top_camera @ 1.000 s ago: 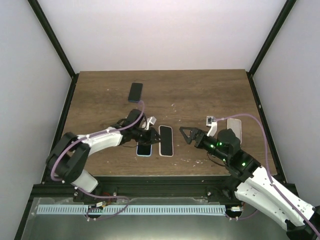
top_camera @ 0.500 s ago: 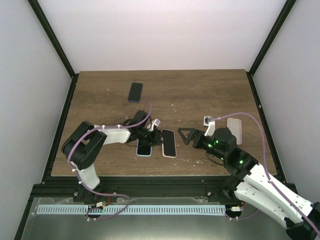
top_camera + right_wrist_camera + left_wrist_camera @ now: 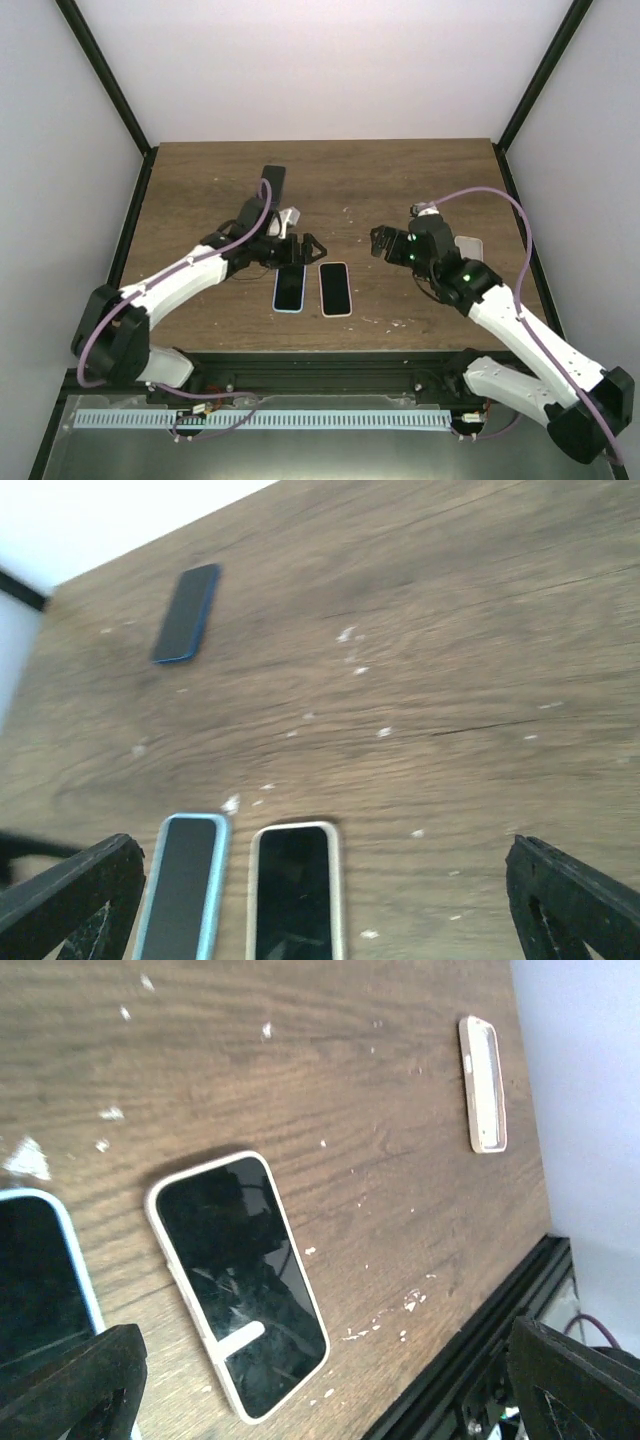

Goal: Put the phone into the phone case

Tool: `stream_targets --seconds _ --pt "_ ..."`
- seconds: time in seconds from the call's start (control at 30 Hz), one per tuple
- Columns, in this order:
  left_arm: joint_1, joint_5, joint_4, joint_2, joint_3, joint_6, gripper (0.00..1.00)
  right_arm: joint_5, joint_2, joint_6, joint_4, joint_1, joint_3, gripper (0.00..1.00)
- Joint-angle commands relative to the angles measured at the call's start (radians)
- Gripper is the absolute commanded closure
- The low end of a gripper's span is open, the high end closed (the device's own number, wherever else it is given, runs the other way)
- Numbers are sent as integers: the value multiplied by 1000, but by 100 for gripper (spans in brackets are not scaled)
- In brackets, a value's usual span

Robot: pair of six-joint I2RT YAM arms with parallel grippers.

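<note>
- Phone [image 3: 334, 288] lies screen up in a white case [image 3: 205, 1345], close to the tabletop's near edge and about midway along it. We think it is fully seated, but the rim shows thin in every view.
- Blue-cased phone [image 3: 288, 289] lies just beside it on the left, parallel and not touching.
- Left gripper [image 3: 303, 247] hangs over the far ends of that pair. Its jaws are spread wide with nothing held. In its wrist view we see a finger [image 3: 70, 1380] in each lower corner, with the cased phone lying between them on the wood.
- Right gripper [image 3: 383, 242] is likewise spread wide and empty, to the right of the pair and apart from it.
- Dark phone [image 3: 271, 183] lies toward the far edge, left of middle. The left arm hides its near end.
- Empty case [image 3: 483, 1083] lies toward the right edge. From above, the right arm covers part of it.
</note>
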Motion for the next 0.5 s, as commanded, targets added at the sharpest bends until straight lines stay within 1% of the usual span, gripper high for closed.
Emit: stream_targets --seconds 0.0,0.1,0.2,0.33,0.4,0.47 --pt "4 -170 -222 -106 72 107 0 120 81 -104 -72 -84 42 0" --pt "4 -239 -297 -179 97 135 0 129 184 -151 -77 -177 68 1" --pt "5 -305 -387 -235 111 160 0 121 279 -186 -67 -239 90 9" --pt "4 -318 -451 -289 105 195 0 107 398 -217 -63 -326 109 33" --pt "4 -303 -455 -321 87 216 0 106 456 -236 -84 -379 124 47" --pt "4 -314 -464 -345 73 229 0 110 501 -251 -93 -433 123 57"
